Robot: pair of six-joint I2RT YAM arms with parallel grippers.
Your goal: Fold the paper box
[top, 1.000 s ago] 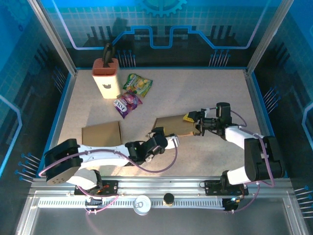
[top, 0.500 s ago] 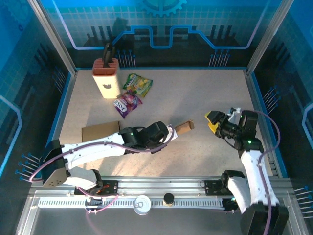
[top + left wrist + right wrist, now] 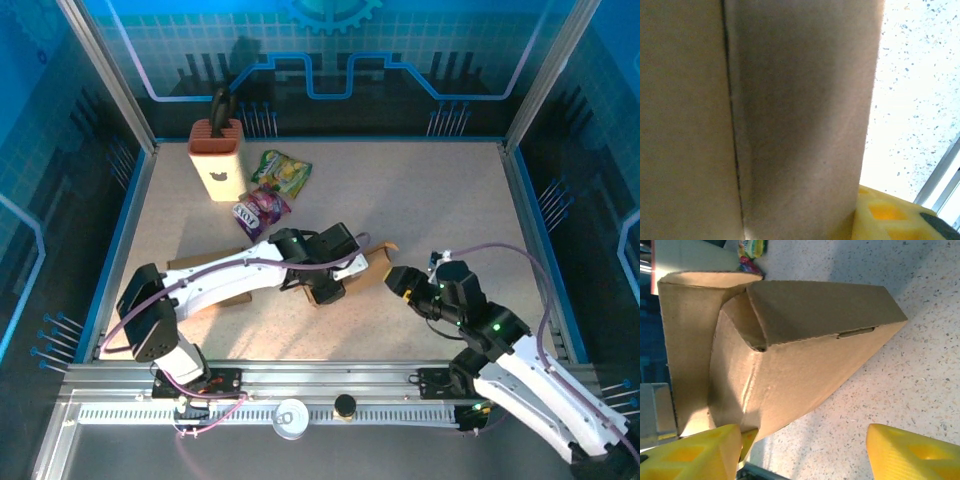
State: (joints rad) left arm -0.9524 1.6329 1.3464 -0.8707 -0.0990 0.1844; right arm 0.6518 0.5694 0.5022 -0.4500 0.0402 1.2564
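Paper box (image 3: 805,350) pinched in left tool (image 3: 332,283), right tool (image 3: 398,281) spread, just beside it

In my left wrist view the box (image 3: 790,100) is so close it blurs and runs off the top, left and bottom edges. One finger (image 3: 885,215) is cut off at lower right, so I cannot tell whether my left pincer (image 3: 335,280) is closed. Seen from above, my left arm (image 3: 235,277) hides part of the flat cardboard sheet (image 3: 195,266), centre left. The bottom edge clips my right pincer (image 3: 802,440) fingers (image 3: 690,450).

Table (image 3: 430,190) — knife block (image 3: 217,158), green packet (image 3: 281,171), purple packet (image 3: 260,211), flat cardboard (image 3: 192,267), paper box (image 3: 366,262)
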